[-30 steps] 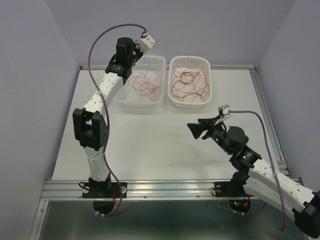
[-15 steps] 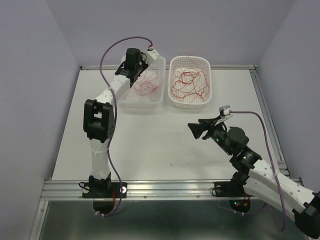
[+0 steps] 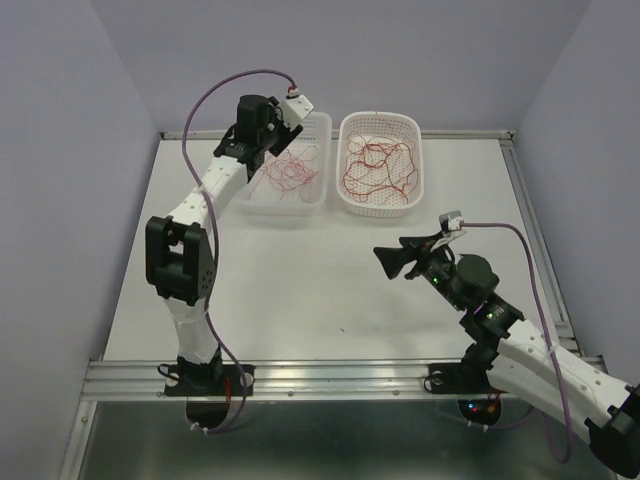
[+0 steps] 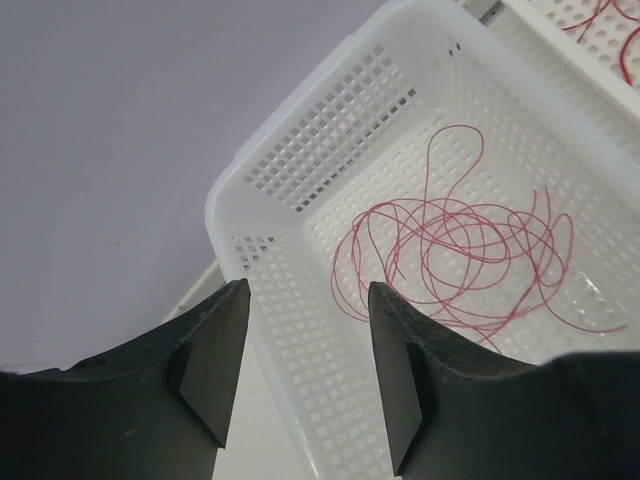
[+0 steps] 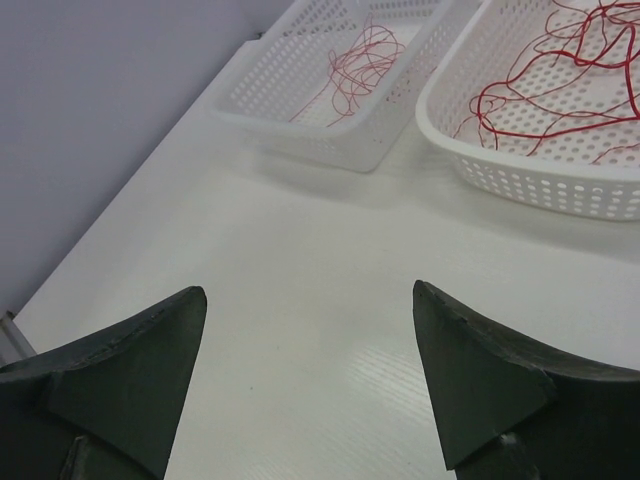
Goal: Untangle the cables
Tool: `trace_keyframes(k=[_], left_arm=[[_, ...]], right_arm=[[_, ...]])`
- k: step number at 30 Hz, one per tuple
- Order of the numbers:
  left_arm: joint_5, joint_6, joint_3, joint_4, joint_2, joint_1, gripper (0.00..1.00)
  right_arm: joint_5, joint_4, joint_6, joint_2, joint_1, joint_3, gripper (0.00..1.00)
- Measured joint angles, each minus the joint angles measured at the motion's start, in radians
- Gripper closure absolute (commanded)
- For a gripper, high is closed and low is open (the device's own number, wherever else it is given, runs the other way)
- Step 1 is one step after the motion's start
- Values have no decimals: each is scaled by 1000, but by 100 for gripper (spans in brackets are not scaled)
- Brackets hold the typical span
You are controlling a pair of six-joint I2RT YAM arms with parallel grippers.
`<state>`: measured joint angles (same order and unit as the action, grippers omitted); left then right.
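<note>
Red wire lies in both white baskets at the far side of the desk (image 3: 300, 290). A loose coil (image 4: 450, 255) of fine strands rests on the floor of the left basket (image 4: 300, 160), with one long loop reaching toward the basket's far end. A denser tangle (image 3: 378, 168) spreads over most of the right basket (image 3: 380, 207), which is oval and sits just beside the first, the two rims close together.

The left hand (image 4: 308, 330) hangs above the far left corner of the left basket. Its fingers are parted with nothing between them, and the basket's rim and mesh wall show through the gap. It is clear of the coil.

The right hand (image 3: 385, 262) is well above the bare desk on the right side, well apart from both baskets and pointing toward them. Its fingers are spread wide, and only the desk surface shows between them.
</note>
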<state>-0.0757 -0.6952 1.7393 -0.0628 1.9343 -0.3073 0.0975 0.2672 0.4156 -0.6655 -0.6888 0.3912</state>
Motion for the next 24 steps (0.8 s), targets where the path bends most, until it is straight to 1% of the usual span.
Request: trace_keyframes(k=[2,4,9,10,11,13,15,17,21,24], left_arm=[[-30,18,-58,9,-63,2,35],[-69,38,-141,32,-153,2,30],[-150,134,-359,119,-387,3,21],[-158,153,-402,144,-431,3,3],[-163,177,-452,171,-478,4,1],[-165,219,-557,233,-567,4,1],[-163,267,-694,301,-682,8,1],[-159,301,-796,328,-771,9,1],[-147,368,-932,385,-883,13,1],[-92,421,-1028,412,-963,13,1]], right_arm=[[0,0,-1,0,0,0,0],[2,1,-1,0,0,0,0],[13,3,0,-1,0,0,0],[13,3,0,-3,0,0,0],[14,3,0,-5,0,0,0],[16,3,0,-13,0,0,0],[24,3,0,-23,0,0,0],[31,3,1,-23,0,0,0],[46,3,1,-13,0,-3,0],[61,3,1,18,0,-21,0]])
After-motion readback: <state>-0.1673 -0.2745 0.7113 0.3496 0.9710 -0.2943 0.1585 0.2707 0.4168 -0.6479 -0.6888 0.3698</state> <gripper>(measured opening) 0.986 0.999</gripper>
